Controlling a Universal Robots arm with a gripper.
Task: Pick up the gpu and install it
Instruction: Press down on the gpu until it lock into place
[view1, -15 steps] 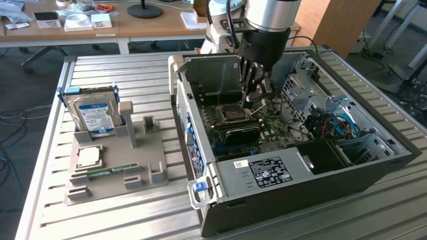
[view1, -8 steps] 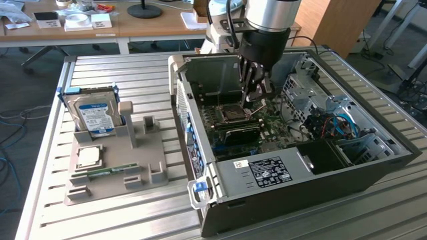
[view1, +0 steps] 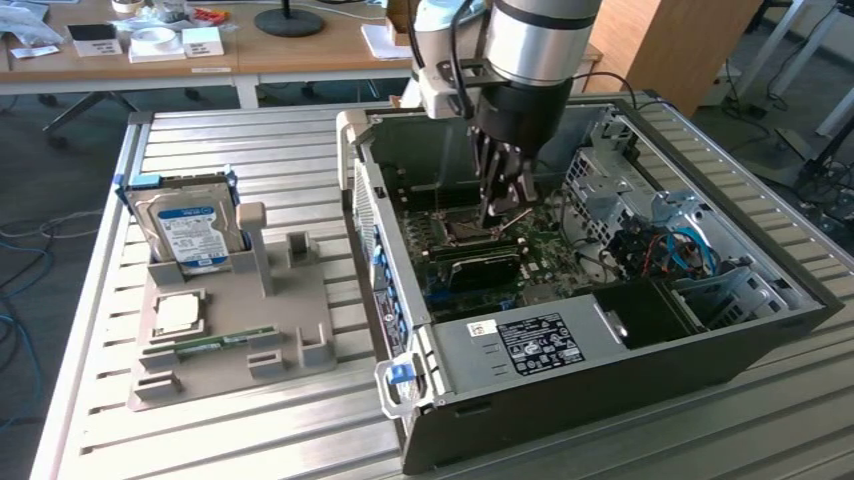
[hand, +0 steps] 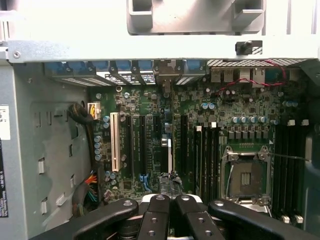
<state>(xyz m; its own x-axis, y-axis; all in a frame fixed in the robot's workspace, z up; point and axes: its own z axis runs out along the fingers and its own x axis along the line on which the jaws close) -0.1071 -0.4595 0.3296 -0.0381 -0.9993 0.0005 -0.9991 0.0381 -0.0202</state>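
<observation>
Gripper (view1: 509, 212) was down inside the open computer case (view1: 694, 330), fingers (hand: 161, 212) drawn fully together. Gpu (hand: 169, 172) stood on edge directly below the fingertips, over the motherboard (hand: 200, 105) among the black expansion slots (hand: 145, 145). Empty CPU socket (hand: 247, 177) lay just beside the gripper.

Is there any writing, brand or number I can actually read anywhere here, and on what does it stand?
None can be read.
hard drive, blue label: print too small.
computer case, black sticker: white print and symbols blurred.
white sticker on the case: barcode-like marks, unreadable.
white boxes on the desk behind: dark patches, illegible.
motherboard: white markings too fine to read.
</observation>
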